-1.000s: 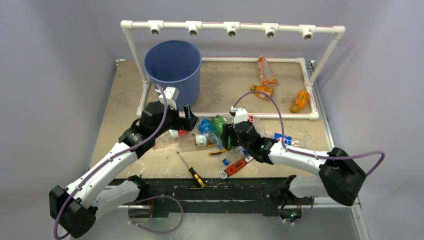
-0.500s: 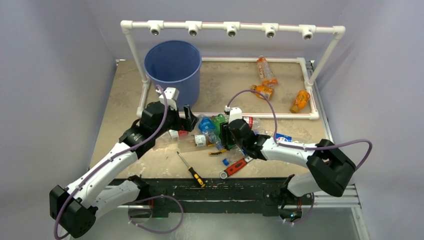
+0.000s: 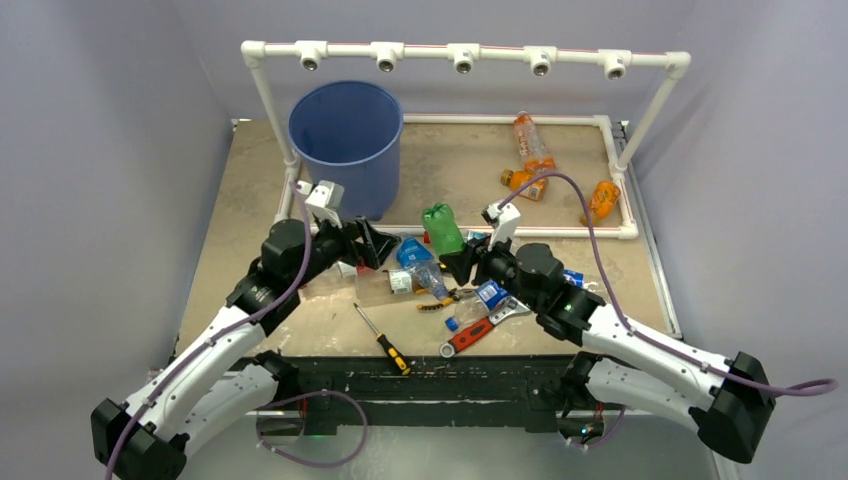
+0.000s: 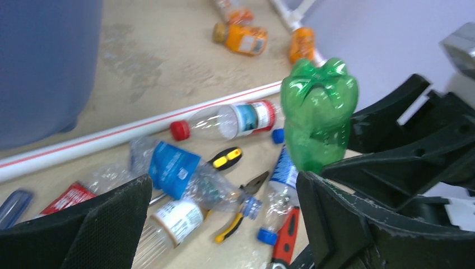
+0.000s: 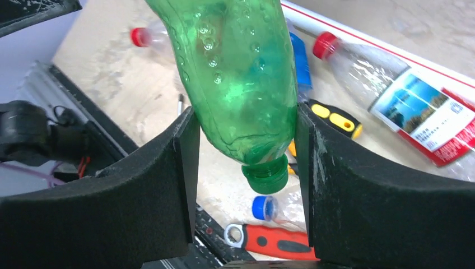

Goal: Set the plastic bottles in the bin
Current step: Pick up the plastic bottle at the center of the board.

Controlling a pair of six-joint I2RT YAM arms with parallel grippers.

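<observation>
Right claw point(image 5: 245, 168) pinches green bottle point(image 5: 241, 67), cap down, above the littered surface point(image 3: 240, 190). Left claw point(image 4: 224, 185) spread wide over clear bottles point(image 4: 224, 120) lying there.

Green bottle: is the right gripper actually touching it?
Touching. The right wrist view shows the right gripper with both fingers pressed against the green bottle sides, no gap.

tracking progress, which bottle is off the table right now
The green bottle: it is clamped cap down in the right tool, held clear of the table. The rest in view lie on the table.
</observation>
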